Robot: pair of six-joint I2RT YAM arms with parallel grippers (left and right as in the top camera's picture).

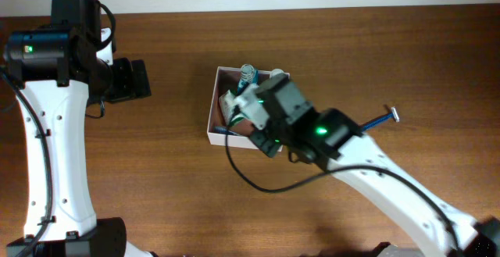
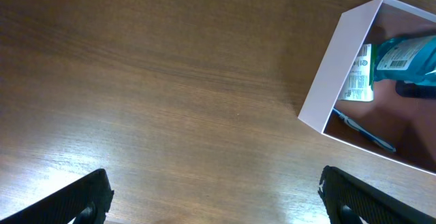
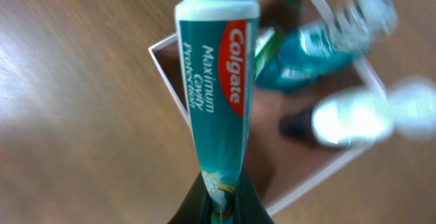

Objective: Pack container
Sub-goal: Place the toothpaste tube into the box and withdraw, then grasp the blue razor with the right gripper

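The container [image 1: 212, 108] is a square white-walled box with a pinkish-brown inside at the table's middle; it also shows in the left wrist view [image 2: 340, 60] and the right wrist view [image 3: 167, 71]. Inside lie a teal bottle [image 2: 409, 55], a green-and-white packet [image 2: 359, 74] and a blue toothbrush [image 2: 364, 132]. My right gripper [image 3: 219, 197] is shut on the crimped end of a teal Colgate toothpaste tube [image 3: 216, 81], held above the box. The right arm [image 1: 285, 112] hides much of the box from overhead. My left gripper [image 2: 211, 197] is open and empty over bare table, left of the box.
A blue razor-like tool [image 1: 383, 118] lies on the table right of the box. The wooden table's back edge [image 1: 312, 8] runs along the top. A dark bottle with a pale blurred cap [image 3: 340, 118] lies in the box.
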